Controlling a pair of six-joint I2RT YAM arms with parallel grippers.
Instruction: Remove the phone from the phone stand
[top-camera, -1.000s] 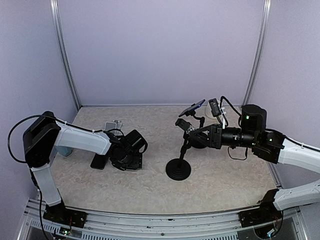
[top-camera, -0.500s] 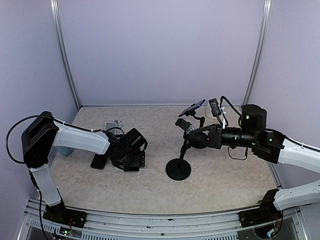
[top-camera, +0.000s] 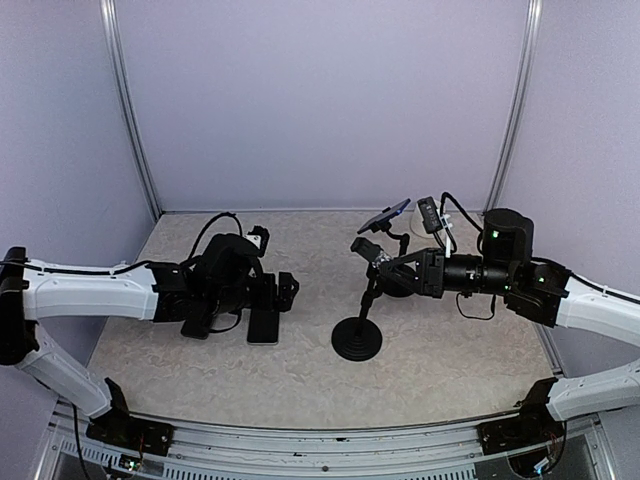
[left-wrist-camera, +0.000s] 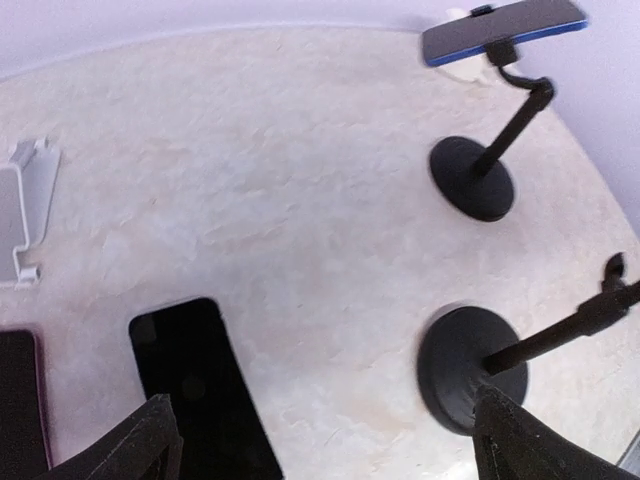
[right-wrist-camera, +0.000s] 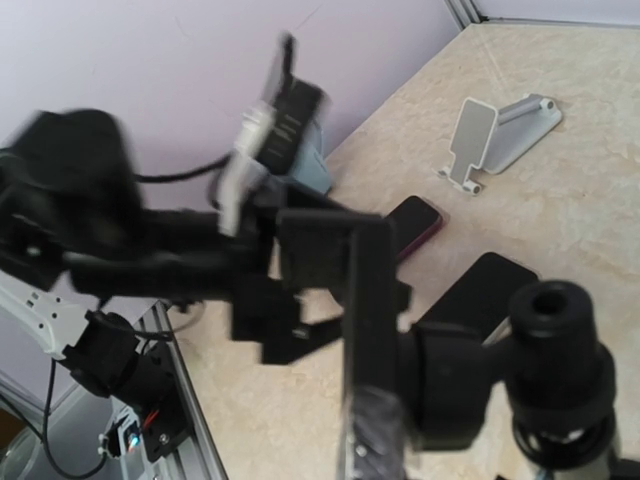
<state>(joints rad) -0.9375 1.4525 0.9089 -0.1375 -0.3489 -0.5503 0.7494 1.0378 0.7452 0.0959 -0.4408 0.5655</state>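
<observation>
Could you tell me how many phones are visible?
3: a blue phone on the far stand, a black phone flat on the table, a red-edged phone beside it.

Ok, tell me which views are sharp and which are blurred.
Top external: sharp throughout, evenly lit, no glare on the table. Left wrist: blurred by motion on the table and the black phone. Right wrist: the left arm is smeared, and the close phone stand is out of focus.

The left arm (top-camera: 90, 290) stretches low and nearly level toward the right, and the left gripper (top-camera: 278, 297) has its jaws spread wide. The right arm (top-camera: 570, 305) reaches leftward with its wrist level. Whether the right gripper (top-camera: 385, 272) is closed is unclear.
</observation>
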